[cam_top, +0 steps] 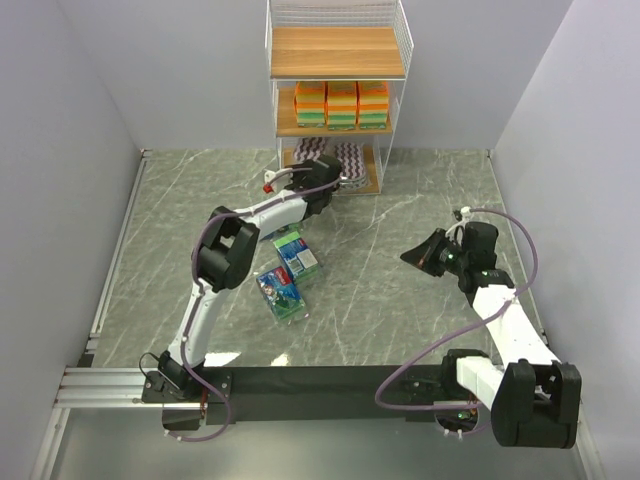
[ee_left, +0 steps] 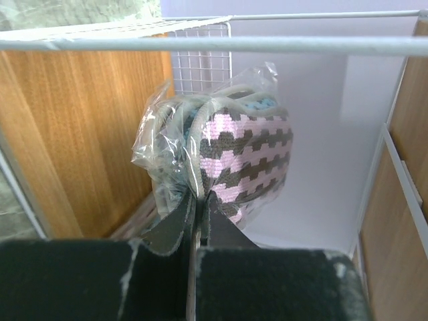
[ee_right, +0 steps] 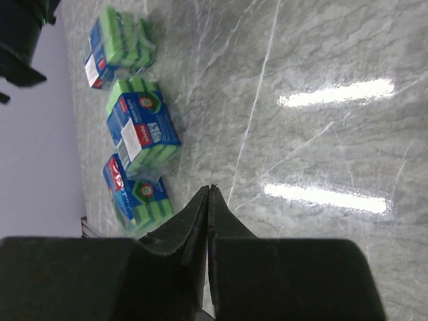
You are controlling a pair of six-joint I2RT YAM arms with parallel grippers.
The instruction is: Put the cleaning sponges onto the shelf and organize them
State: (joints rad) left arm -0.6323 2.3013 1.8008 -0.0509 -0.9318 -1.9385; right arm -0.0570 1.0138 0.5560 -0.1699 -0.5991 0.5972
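Note:
My left gripper [ee_left: 198,197] is shut on the plastic wrap of an oval pad [ee_left: 244,150] with purple-white wavy stripes and holds it inside the shelf [ee_left: 87,134]. In the top view this gripper [cam_top: 327,187] is at the bottom tier of the shelf [cam_top: 338,52], where striped pads [cam_top: 345,157] lie. Orange sponge blocks [cam_top: 341,104] fill the middle tier. The top board is bare. Blue-green printed packs [cam_top: 297,254] [cam_top: 282,293] lie on the table beside the left arm. My right gripper [cam_top: 416,256] [ee_right: 208,188] is shut and empty, above the table to the right of the packs [ee_right: 142,127].
The grey marble table [cam_top: 400,200] is closed in by white walls on the left, back and right. A white wire bar [ee_left: 214,44] of the shelf crosses just above the held pad. A black strip [cam_top: 330,385] runs along the near edge by the arm bases.

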